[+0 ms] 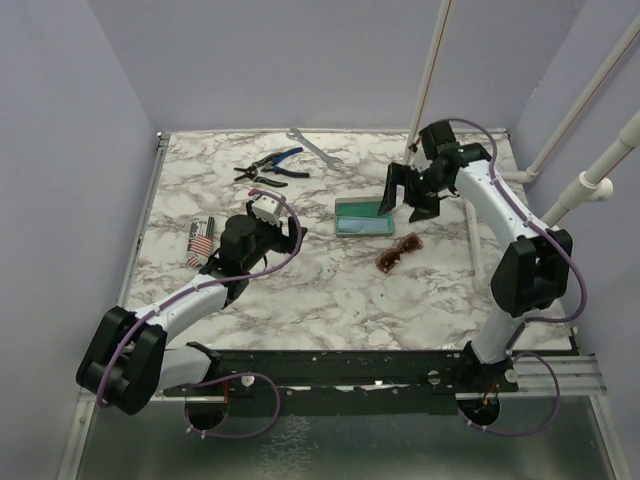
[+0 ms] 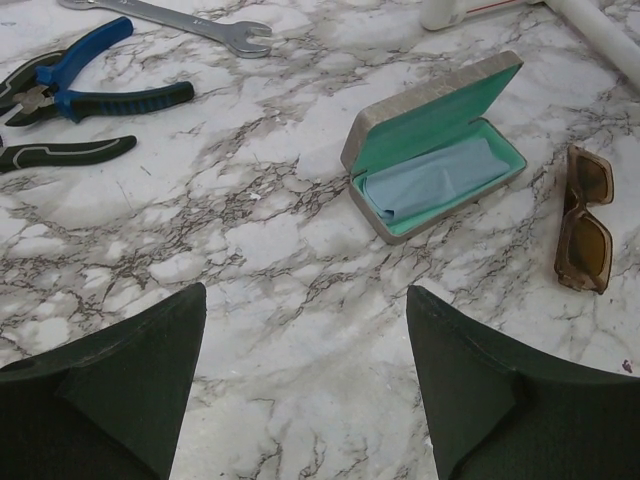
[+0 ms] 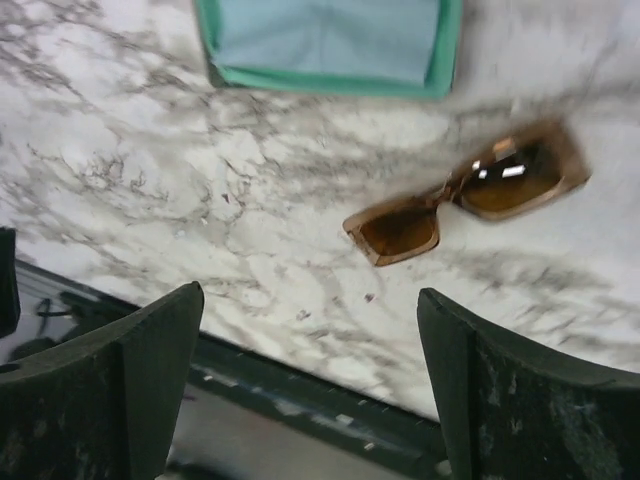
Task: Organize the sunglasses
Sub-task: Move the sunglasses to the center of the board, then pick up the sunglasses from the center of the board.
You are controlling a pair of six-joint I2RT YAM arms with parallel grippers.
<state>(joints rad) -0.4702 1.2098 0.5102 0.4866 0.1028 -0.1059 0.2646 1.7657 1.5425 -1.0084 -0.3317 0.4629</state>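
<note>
Centre of the top view, you've got the grey case (image 1: 362, 217) lying open on the worktop (image 1: 330, 300), lid tipped up, light blue cloth (image 2: 435, 185) lying in its teal tray. Just lower right of it, the sunglasses (image 1: 398, 252) lie flat on the marble, near the case but not touching. Bare marble runs below them down to the front rail. Your right gripper (image 3: 310, 300) hangs over the sunglasses, fingers spread wide, empty. Your left gripper (image 2: 305, 300) sits left of the case, fingers also apart, empty. Upper left, blue-handled pliers (image 1: 272, 165) and a wrench (image 1: 313, 146) lie well apart from the case.
</note>
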